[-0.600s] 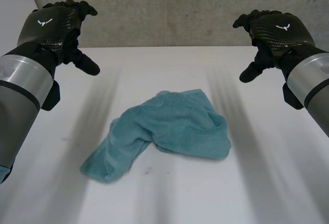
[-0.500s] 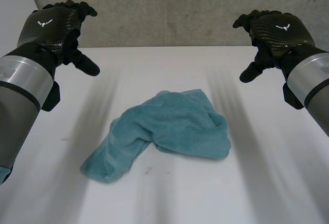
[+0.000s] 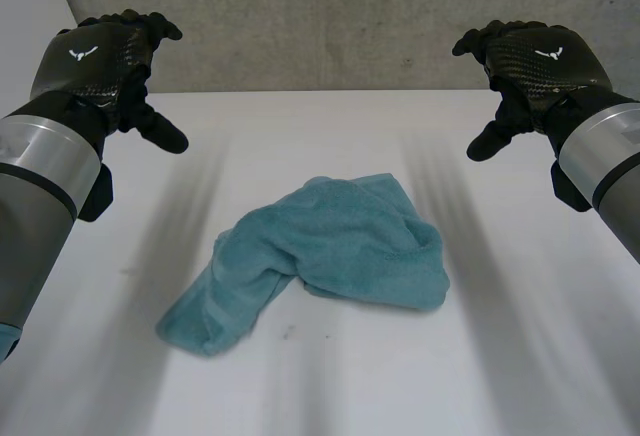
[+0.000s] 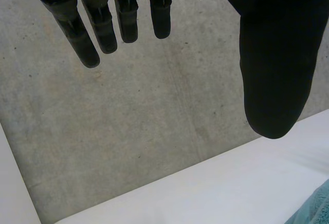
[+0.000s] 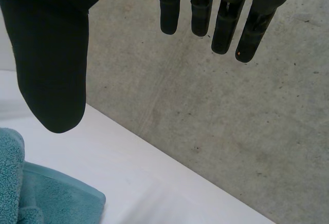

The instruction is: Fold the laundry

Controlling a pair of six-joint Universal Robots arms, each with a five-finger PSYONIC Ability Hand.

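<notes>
Left robot hand (image 3: 95, 61) at 10 o'clock in the head view, raised above the table (image 3: 520, 356); fingers straight and spread, thumb held apart from them, nothing in it. Right robot hand (image 3: 530, 61) at 2 o'clock, same posture: fingers extended, thumb splayed, holding nothing. Teal towel (image 3: 330, 251) lies crumpled on the white table, mid-view, slightly toward 6 o'clock, well apart from both hands. Its bulk is bunched on its 3 o'clock side and a narrower tail runs out toward 8 o'clock. Grey concrete wall (image 3: 320, 16) stands behind the table at 12 o'clock. Each wrist view shows a bit of towel edge past the thumb tip
</notes>
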